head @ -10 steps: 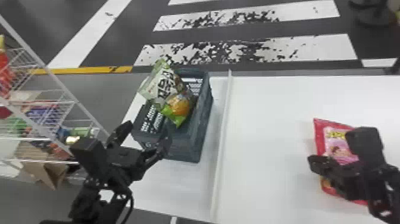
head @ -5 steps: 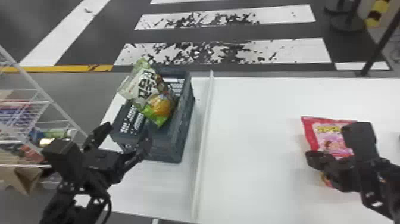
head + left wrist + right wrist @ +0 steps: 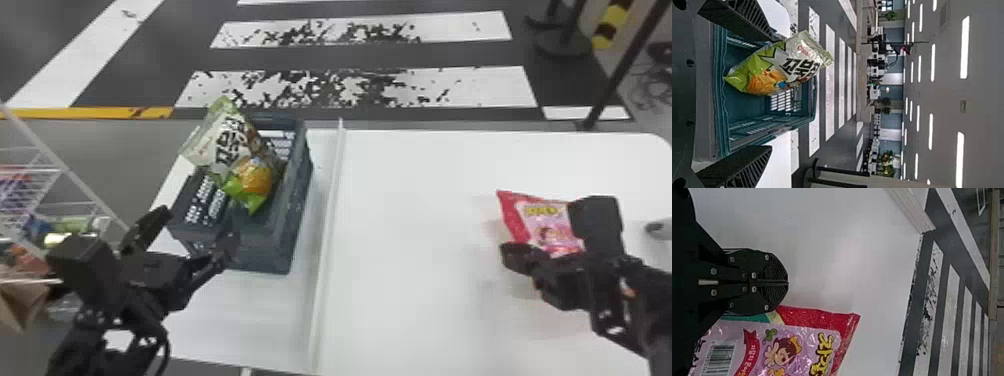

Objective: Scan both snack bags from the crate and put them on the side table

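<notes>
The left claw [image 3: 192, 232] is open and empty, its two black fingers spread wide at the near end of a dark blue-green crate [image 3: 272, 250]. Past the fingertips, apart from them, a green-and-white snack bag [image 3: 235, 150] leans in the crate, its lower end inside and its top poking above the rim.

The right claw [image 3: 517, 255] is closed, fingers pressed together. Just by it, a red-and-pink snack bag [image 3: 540, 225] is seen against the white worktop [image 3: 410, 250], partly hidden by the arm; whether they touch is unclear.

Between crate and red-and-pink bag runs a raised white strip [image 3: 327, 240]. Farther out, a wire rack [image 3: 65, 170] holding packages stands at the left, and a striped crosswalk [image 3: 360, 87] marks the floor beyond.
</notes>
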Tool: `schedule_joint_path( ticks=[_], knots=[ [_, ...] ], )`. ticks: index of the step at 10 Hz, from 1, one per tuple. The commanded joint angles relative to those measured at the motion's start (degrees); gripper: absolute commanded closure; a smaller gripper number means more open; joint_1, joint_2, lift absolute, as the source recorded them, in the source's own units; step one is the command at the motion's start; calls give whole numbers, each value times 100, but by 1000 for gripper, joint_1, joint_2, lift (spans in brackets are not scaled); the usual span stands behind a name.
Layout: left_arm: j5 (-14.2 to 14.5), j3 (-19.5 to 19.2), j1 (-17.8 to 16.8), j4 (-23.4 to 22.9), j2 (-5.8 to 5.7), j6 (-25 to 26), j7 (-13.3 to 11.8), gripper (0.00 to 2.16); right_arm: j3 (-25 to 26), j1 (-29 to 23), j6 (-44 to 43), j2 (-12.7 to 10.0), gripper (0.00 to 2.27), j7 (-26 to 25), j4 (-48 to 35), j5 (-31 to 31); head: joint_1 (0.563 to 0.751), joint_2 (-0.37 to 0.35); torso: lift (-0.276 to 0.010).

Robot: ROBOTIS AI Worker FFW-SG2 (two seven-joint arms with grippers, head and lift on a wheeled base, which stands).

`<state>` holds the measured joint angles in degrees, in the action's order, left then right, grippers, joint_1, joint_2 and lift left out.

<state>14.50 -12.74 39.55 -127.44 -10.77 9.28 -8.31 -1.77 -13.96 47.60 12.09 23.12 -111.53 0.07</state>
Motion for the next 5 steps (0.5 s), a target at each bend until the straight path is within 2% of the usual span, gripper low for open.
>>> schedule_joint_path(
  ticks=[1,2,5],
  knots=[
    [0,0,9,0,5,0,-4,-2,274,-72,-35,-102,2246,-1,-352,-499,695,133,-87],
    [0,0,18,-9,5,0,-4,-2,467,-125,35,-181,2246,-10,-607,-534,695,140,-87],
    [0,26,0,44,-31,0,-4,-2,977,-441,141,-181,2243,8,-791,-534,695,112,-87]
  ],
)
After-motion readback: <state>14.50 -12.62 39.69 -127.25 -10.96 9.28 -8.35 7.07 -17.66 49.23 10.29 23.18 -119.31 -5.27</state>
